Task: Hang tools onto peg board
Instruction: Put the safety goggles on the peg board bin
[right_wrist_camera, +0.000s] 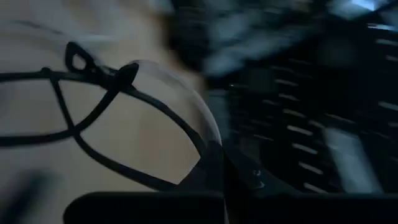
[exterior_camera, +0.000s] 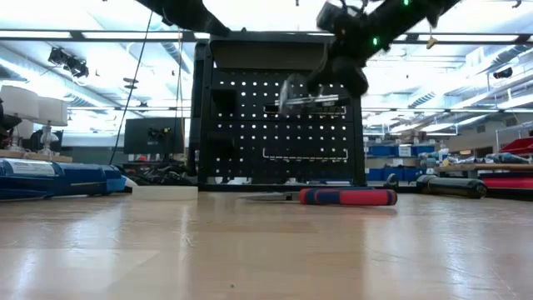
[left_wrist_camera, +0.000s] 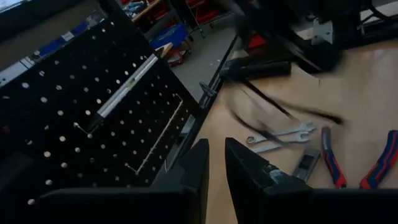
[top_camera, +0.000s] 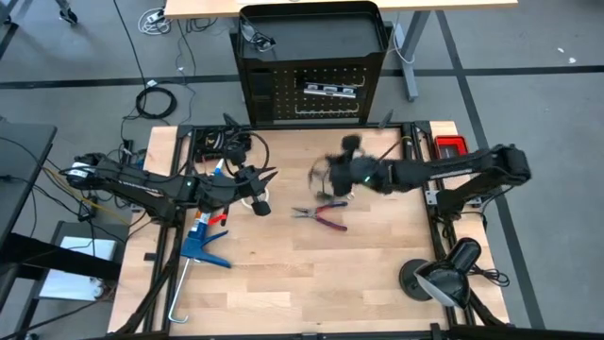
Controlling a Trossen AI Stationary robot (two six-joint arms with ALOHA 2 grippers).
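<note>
**Kid:** What is that big black thing at the back?

**Me:** That is the peg board (top_camera: 311,90). It stands up at the far edge of the table (top_camera: 311,274). A slim bar (top_camera: 329,91) already hangs on it.

**Kid:** And the two arms?

**Me:** The right gripper (top_camera: 332,178) is up in the air, between the board and the middle of the table. Its fingers are squeezed together on a pair of safety glasses (right_wrist_camera: 134,112). You can see the clear lens and the thin black frame sticking out from the pinch.

**Kid:** So the glasses are not hung up yet?

**Me:** No, they are in the air in front of the board. I think this is the carry part of the job.

**Kid:** What does it need to do next?

**Me:** I guess it must line the frame up with a hook or the wire rail, slip it over, and only then let go.

**Kid:** And the other arm?

**Me:** The left gripper (left_wrist_camera: 214,168) waits near the left side of the board, fingers nearly together, holding nothing.

**Kid:** What is left on the table?

**Me:** The red and blue pliers (top_camera: 321,216) lie in the middle. Two silver wrenches (left_wrist_camera: 280,135) lie just beside them.
</note>
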